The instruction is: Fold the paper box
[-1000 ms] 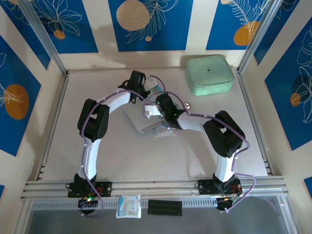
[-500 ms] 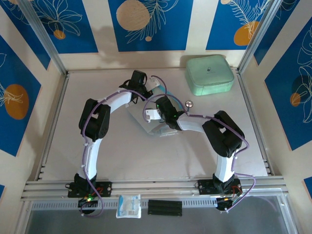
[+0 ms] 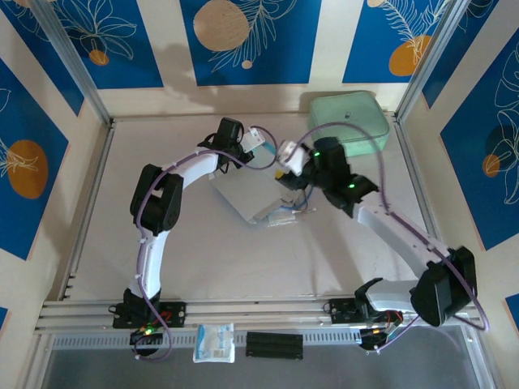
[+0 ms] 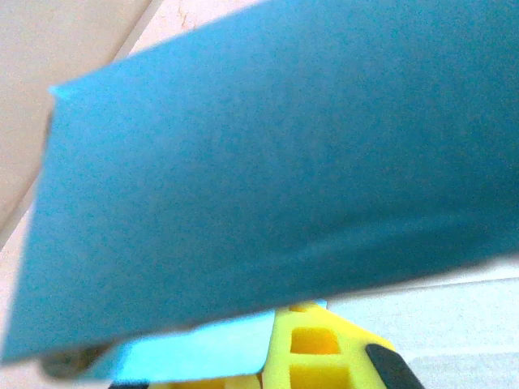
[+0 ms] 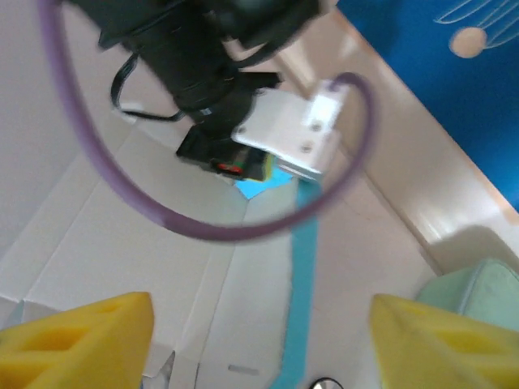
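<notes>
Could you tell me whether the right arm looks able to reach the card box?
Probably yes: the open right pincer hangs over the thin grey-white and blue card box, its near part bare; the left pincer grips only a far flap.

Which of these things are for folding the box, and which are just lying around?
For the job:
- paper box
- left gripper, pinching its blue flap
- right gripper, open

Just lying about:
- mint-green case
- white-and-blue packet
- black strip on the front rail
</notes>
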Robot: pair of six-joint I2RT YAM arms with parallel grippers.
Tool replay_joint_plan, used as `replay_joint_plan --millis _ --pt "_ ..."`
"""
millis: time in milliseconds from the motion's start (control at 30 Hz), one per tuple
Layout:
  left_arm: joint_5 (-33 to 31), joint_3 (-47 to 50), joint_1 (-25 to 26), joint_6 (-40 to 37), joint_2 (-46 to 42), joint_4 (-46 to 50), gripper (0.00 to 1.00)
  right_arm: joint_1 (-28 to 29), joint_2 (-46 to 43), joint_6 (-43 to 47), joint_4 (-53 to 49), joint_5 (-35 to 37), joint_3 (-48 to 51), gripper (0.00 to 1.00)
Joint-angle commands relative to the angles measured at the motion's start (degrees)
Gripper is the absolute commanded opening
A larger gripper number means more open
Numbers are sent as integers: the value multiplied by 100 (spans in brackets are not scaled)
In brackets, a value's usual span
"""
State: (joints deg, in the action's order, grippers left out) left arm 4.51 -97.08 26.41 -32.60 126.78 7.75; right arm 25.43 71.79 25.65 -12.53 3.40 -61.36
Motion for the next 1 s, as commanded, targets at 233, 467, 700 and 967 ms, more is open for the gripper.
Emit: replay_joint_plan --millis 233,467,700,967 --pt "311 742 22 534 -605 559 2 -2047 1288 -4909 -2386 -3423 -1580 78" --pt "814 1470 73 958 -1049 347 5 -1448 2424 -2921 -2972 -3306 -2368 75" --pt "821 1380 75 839 -995 455 5 -1035 2996 -2053 -2695 -2943 -2495 71" --pt "883 1291 78 790 -920 471 5 -926 3749 -1515 -2992 -3026 -3139 68"
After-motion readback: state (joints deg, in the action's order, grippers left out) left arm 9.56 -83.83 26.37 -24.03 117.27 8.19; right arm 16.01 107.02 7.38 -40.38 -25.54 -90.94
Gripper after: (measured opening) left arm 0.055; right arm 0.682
